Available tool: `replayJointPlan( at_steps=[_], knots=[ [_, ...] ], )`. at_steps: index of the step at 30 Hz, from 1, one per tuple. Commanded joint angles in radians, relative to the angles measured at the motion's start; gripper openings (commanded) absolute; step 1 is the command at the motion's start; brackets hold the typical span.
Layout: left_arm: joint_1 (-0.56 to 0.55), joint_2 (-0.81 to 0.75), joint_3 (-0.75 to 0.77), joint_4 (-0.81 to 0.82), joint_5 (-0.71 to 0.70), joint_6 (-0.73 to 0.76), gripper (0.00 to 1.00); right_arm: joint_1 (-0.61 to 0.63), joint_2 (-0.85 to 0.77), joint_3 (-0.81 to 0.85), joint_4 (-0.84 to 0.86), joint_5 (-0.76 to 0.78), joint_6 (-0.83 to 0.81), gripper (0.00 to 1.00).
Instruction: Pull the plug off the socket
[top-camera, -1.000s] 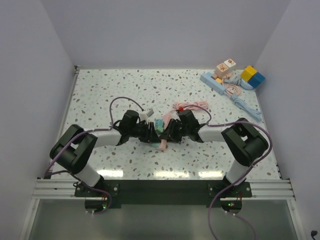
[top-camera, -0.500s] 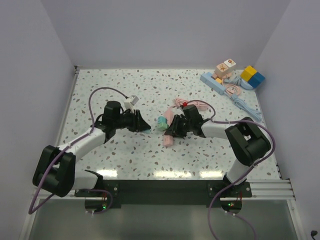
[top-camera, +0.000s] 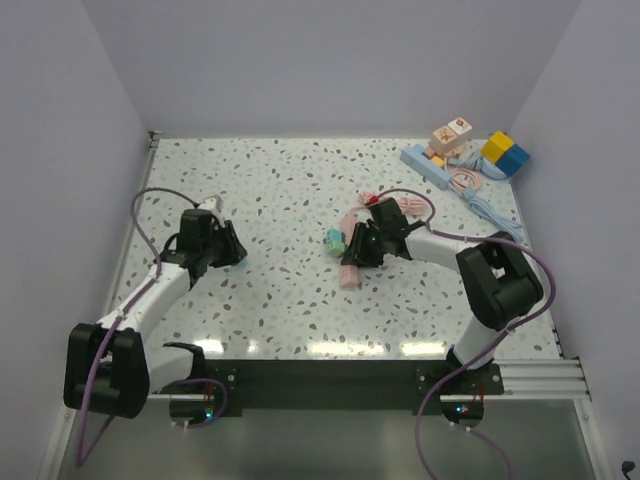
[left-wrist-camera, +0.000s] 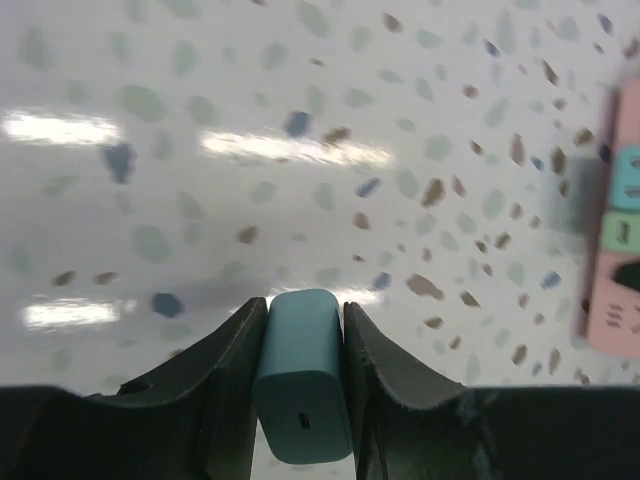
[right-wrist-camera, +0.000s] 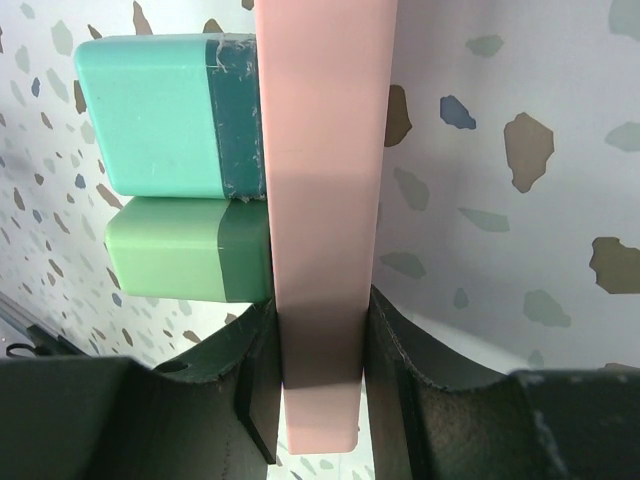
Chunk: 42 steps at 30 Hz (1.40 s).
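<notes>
We're holding one teal plug (left-wrist-camera: 300, 385) pinched in the left claw (left-wrist-camera: 302, 308) out left on the table (top-camera: 280, 180), well apart from the one pink socket strip (right-wrist-camera: 325, 150) the right claw (right-wrist-camera: 322, 310) is clamping right of centre. We're counting two more plugs sitting in it, a cyan plug (right-wrist-camera: 150, 115) and a green plug (right-wrist-camera: 170, 250), and guessing a hard yank could twist it loose since that claw's gripping near its end.

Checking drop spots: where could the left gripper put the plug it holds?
Bare tabletop between the left gripper and the pink power strip, also the far-left stretch. Crowded: far-right corner with toy blocks and blue cable, and around the right gripper.
</notes>
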<state>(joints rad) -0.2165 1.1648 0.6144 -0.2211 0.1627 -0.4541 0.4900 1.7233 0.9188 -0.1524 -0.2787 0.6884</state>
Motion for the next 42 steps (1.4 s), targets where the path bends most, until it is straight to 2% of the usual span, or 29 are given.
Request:
replayJointPlan(
  at_steps=[1,5,10,12,15,17,18,21,24,26,29,31,32,34,36,39,42],
  knots=[
    [0.188,0.018,0.067,-0.072,-0.209,-0.009,0.0,-0.011,0.041,0.018,-0.069,0.05,-0.038,0.0],
    [0.386,0.116,0.114,-0.069,-0.203,0.035,0.0,-0.011,0.055,0.041,-0.064,0.02,-0.044,0.0],
    [0.447,0.205,0.133,-0.084,-0.279,0.016,0.0,-0.01,0.055,0.055,-0.076,-0.008,-0.067,0.0],
    [0.465,0.2,0.113,-0.09,-0.349,-0.003,0.0,-0.01,0.047,0.054,-0.079,-0.02,-0.072,0.0],
    [0.509,0.171,0.093,-0.093,-0.354,-0.024,0.0,-0.01,0.038,0.046,-0.075,-0.031,-0.079,0.0],
    [0.513,0.161,0.094,-0.098,-0.347,-0.034,0.17,-0.01,0.036,0.043,-0.07,-0.047,-0.085,0.0],
    [0.513,0.153,0.099,-0.118,-0.339,-0.038,0.36,-0.008,0.038,0.043,-0.069,-0.051,-0.086,0.0],
    [0.513,0.099,0.079,-0.155,-0.322,-0.05,0.51,-0.01,0.035,0.037,-0.067,-0.066,-0.089,0.0],
    [0.513,0.021,0.03,-0.179,-0.315,-0.058,0.61,-0.01,0.028,0.031,-0.062,-0.077,-0.092,0.0],
    [0.513,-0.004,0.021,-0.217,-0.325,-0.077,0.72,-0.01,0.019,0.023,-0.058,-0.085,-0.092,0.0],
    [0.509,-0.054,0.03,-0.262,-0.338,-0.1,0.83,-0.008,0.013,0.015,-0.055,-0.096,-0.095,0.0],
    [0.511,-0.106,0.051,-0.283,-0.31,-0.106,0.87,-0.01,0.01,0.011,-0.052,-0.097,-0.095,0.0],
    [0.511,-0.129,0.056,-0.29,-0.29,-0.101,0.92,-0.008,0.01,0.006,-0.052,-0.1,-0.095,0.0],
    [0.496,-0.194,0.058,-0.274,-0.168,-0.059,1.0,-0.007,0.012,0.0,-0.047,-0.125,-0.096,0.0],
    [0.459,-0.215,0.067,-0.276,-0.036,-0.032,1.0,0.001,0.006,-0.015,-0.039,-0.131,-0.096,0.0],
    [0.256,-0.218,0.059,-0.276,0.021,-0.055,1.0,0.012,-0.014,-0.05,-0.018,-0.137,-0.087,0.0],
    [0.136,-0.237,-0.013,-0.143,0.145,-0.136,1.0,0.024,-0.028,-0.084,0.01,-0.14,-0.067,0.0]
  ],
)
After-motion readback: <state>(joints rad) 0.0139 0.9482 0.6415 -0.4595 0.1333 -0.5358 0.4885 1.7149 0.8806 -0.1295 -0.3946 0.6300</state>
